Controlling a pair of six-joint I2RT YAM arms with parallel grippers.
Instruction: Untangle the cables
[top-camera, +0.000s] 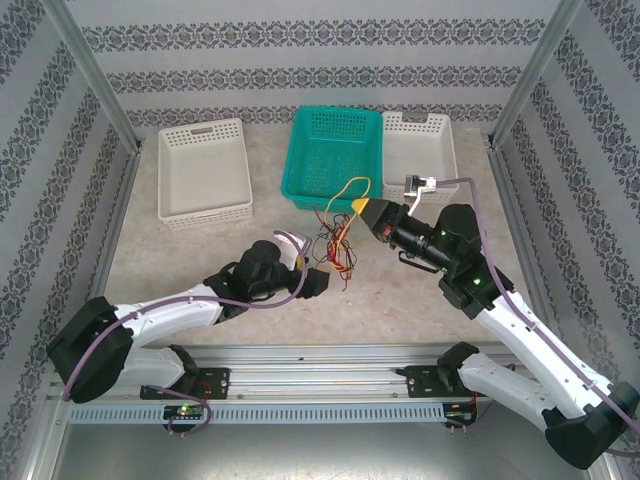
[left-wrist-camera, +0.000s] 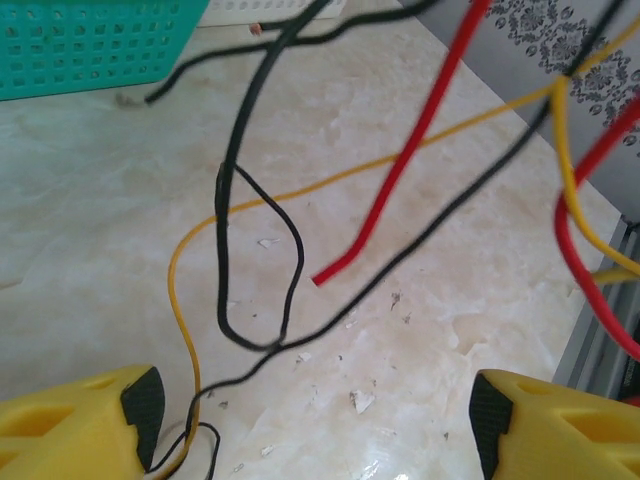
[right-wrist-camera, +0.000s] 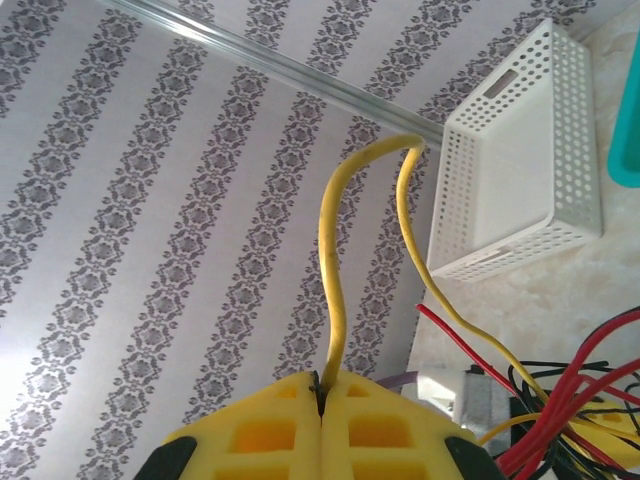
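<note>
The right gripper (right-wrist-camera: 322, 388) is closed on a thin yellow wire (right-wrist-camera: 329, 270), holding it above the tangle of thin red, yellow and black cables (top-camera: 335, 248) at the middle of the table (top-camera: 200, 270). The left gripper (left-wrist-camera: 310, 420) stands open beside the tangle. Next, it probably must pinch another strand and draw it away.

Tangled cables (top-camera: 335, 240) strung mid-table, baskets (top-camera: 205, 170) lining far edge, left table (top-camera: 170, 250) apparently open

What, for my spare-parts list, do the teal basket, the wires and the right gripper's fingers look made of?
Teal basket: likely moulded plastic, even colour, grid holes. Wires: smooth, slightly glossy plastic sheathing, bending loosely. Right gripper's fingers: matt yellow, probably plastic, with recessed pockets.
</note>
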